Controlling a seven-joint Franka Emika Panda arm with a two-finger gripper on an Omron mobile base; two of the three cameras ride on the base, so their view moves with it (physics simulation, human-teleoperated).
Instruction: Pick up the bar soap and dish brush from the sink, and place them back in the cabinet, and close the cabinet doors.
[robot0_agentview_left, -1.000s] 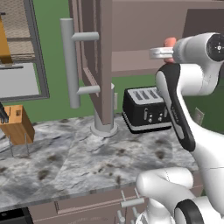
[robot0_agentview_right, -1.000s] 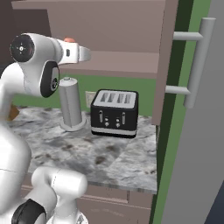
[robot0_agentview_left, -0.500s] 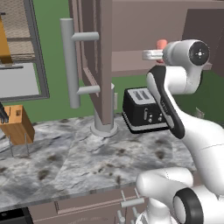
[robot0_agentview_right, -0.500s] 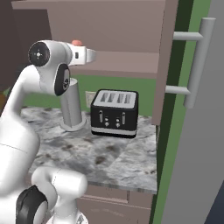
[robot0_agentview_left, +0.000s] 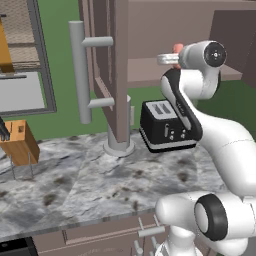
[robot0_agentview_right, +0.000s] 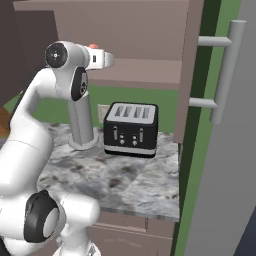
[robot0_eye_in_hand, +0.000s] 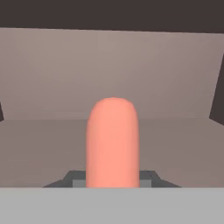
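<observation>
My gripper (robot0_eye_in_hand: 112, 179) is shut on the salmon-pink bar soap (robot0_eye_in_hand: 112, 140), which stands up between the two dark fingertips. The hand is raised to the height of the open mauve-brown cabinet (robot0_agentview_left: 150, 70) and faces its back wall and inner shelf (robot0_eye_in_hand: 43, 144). From the base, the soap (robot0_agentview_left: 177, 48) (robot0_agentview_right: 93, 46) peeks out just past the white wrist, over the shelf's front edge. Both cabinet doors stand open: the left one (robot0_agentview_left: 117, 75) and the right one (robot0_agentview_right: 194, 75), each with a long grey bar handle (robot0_agentview_left: 80, 70) (robot0_agentview_right: 227, 70). The sink and dish brush are out of view.
A black toaster (robot0_agentview_left: 165, 125) (robot0_agentview_right: 131, 129) sits on the grey marbled counter (robot0_agentview_left: 75, 185) under the cabinet. Beside it stands a grey cylinder (robot0_agentview_right: 82, 125). A wooden knife block (robot0_agentview_left: 20, 142) stands at the far left of the counter.
The hand has carried the soap forward and closer to the shelf, and the forearm has leaned further forward. The grip is unchanged.
</observation>
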